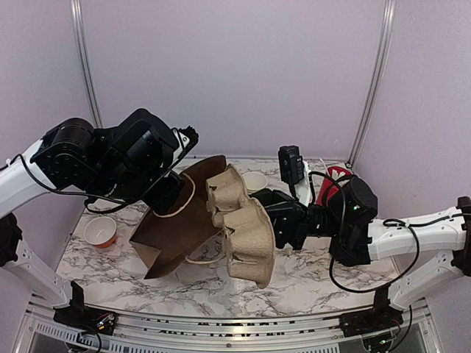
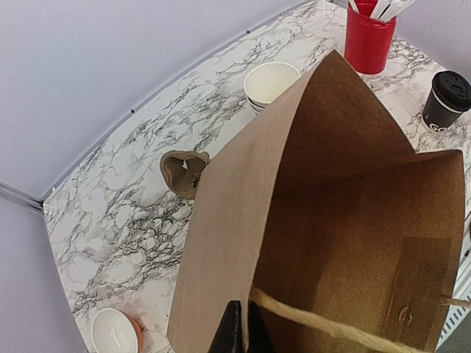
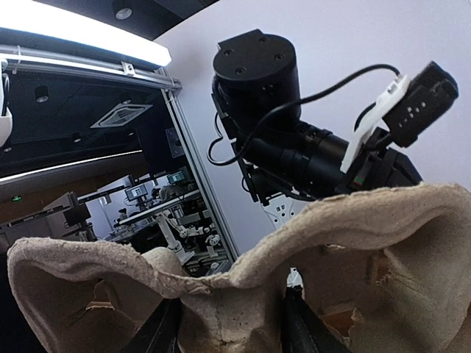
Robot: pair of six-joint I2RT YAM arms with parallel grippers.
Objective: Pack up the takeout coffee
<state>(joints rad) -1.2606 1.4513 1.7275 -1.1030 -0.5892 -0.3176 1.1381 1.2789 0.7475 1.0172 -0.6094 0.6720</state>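
Note:
A black takeout coffee cup [image 2: 447,99] with a black lid stands on the marble table at the far right of the left wrist view; in the top view I cannot see it. My left gripper [image 2: 239,331] is shut on the rim of an open brown paper bag [image 2: 346,191] and holds it tilted off the table [image 1: 173,195]. My right gripper [image 3: 229,331] holds the middle ridge of a tan pulp cup carrier [image 3: 243,265]. It holds the empty carrier [image 1: 246,228] on edge right at the bag's [image 1: 176,228] mouth.
A red cup of white stirrers [image 2: 370,37] stands at the back right, also in the top view [image 1: 335,180]. A stack of white cups [image 2: 270,82] stands behind the bag [image 1: 255,180]. A small orange-and-white bowl [image 1: 101,232] sits at the left. The marble table [image 1: 316,276] ends at a metal rail in front.

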